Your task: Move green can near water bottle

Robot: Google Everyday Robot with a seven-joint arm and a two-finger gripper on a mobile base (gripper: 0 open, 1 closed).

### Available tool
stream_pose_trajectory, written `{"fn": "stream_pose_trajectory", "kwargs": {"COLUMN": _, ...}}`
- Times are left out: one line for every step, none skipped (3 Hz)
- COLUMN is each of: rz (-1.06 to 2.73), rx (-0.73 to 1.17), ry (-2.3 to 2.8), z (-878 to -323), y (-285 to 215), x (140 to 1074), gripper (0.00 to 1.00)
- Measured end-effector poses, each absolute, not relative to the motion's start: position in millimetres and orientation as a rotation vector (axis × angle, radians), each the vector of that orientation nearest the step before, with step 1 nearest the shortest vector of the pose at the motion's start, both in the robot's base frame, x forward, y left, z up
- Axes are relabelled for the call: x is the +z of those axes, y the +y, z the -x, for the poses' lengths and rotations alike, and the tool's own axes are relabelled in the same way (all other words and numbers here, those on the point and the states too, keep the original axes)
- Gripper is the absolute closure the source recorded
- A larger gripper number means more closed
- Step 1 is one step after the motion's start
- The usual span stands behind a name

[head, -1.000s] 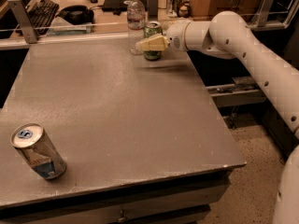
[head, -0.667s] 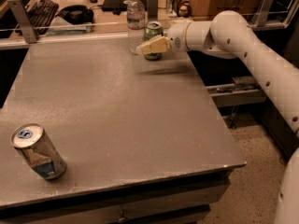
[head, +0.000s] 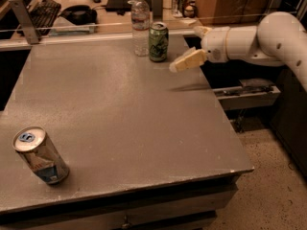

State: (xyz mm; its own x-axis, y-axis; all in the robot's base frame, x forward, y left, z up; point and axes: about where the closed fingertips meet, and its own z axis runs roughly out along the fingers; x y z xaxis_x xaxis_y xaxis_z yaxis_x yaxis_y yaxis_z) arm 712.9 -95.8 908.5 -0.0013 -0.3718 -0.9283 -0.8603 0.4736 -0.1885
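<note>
Green can (head: 158, 42) stands upright at top centre of the frame, near the far edge of the grey table (head: 120, 109). Its long axis is vertical, silver top up, base flat on the tabletop. Water bottle (head: 140, 24) is just beside it on the left, also upright w/ white cap up and taller than the can. The two sit very close, but whether they touch can't be told. Gripper (head: 187, 51) hovers right of the green can, apart from it and slightly lower in frame, above the table's right edge. Its jaws are apart and grip nothing, w/ one cream finger (head: 189, 60) angled down-left toward the can. The white arm (head: 254, 42) comes in from upper right. Count on the table: 2 cans, 1 bottle. The 2nd can is a silver-and-blue can (head: 39, 155) at lower left, well apart from the others, w/ its top showing toward upper left. It looks slightly tilted in this view. Behind the table at upper left, a keyboard (head: 42, 7) lies on a desk.
</note>
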Motion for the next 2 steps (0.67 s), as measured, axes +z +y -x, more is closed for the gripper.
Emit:
{"fn": "stream_pose_trajectory", "kwargs": {"rz": 1.163, "rx": 0.489, "ry": 1.603, "z": -675.1, "y": -145.6, "x": 906.6, "gripper": 0.00}}
{"fn": "stream_pose_trajectory", "kwargs": {"rz": 1.172, "rx": 0.488, "ry": 1.606, "z": -669.9, "y": -151.5, "x": 904.8, "gripper": 0.00}}
